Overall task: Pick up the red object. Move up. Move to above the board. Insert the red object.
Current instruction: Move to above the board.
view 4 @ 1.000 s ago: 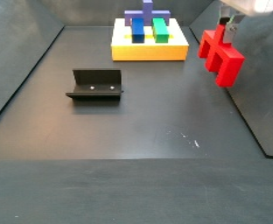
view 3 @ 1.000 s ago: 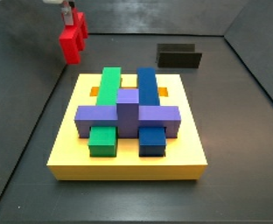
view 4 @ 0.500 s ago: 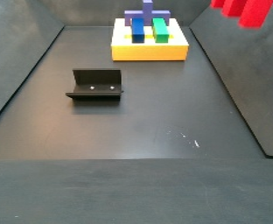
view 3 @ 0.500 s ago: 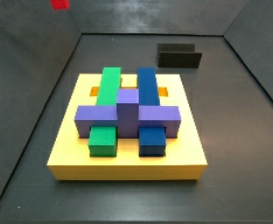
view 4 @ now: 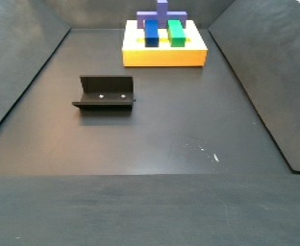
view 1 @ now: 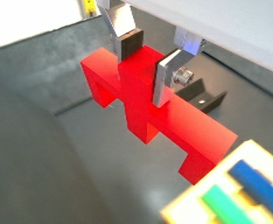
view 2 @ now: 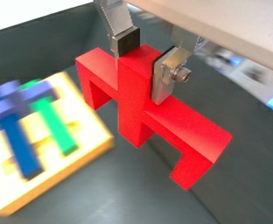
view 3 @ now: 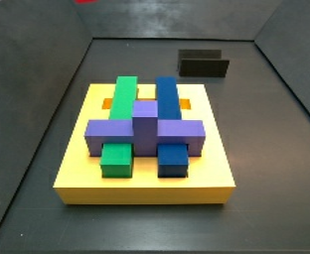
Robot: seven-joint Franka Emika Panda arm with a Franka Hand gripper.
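Note:
My gripper [view 1: 149, 63] is shut on the central stem of the red object [view 1: 163, 122], a bright red crossbar with three short legs, and holds it high above the floor. Both wrist views show the grip [view 2: 145, 61] and the red object [view 2: 163, 131]. In both side views the gripper is out of frame; only a red sliver [view 3: 83, 2] touches the upper edge of a side view. The board [view 3: 144, 189], a yellow slab, lies on the floor with green [view 3: 122, 99], blue [view 3: 167, 99] and purple [view 3: 144, 129] blocks on it. It also shows in a side view [view 4: 163, 56] and in both wrist views [view 1: 192, 206] [view 2: 90, 131].
The fixture [view 3: 205, 65], a dark L-shaped bracket, stands on the floor beyond the board; it also shows in a side view [view 4: 105, 93] and in a wrist view [view 1: 205, 93]. Dark walls enclose the floor [view 4: 153, 144].
The gripper has risen with the red object: it was beside the board a second ago, at the frame's upper edge half a second ago, and is now out of both side views.

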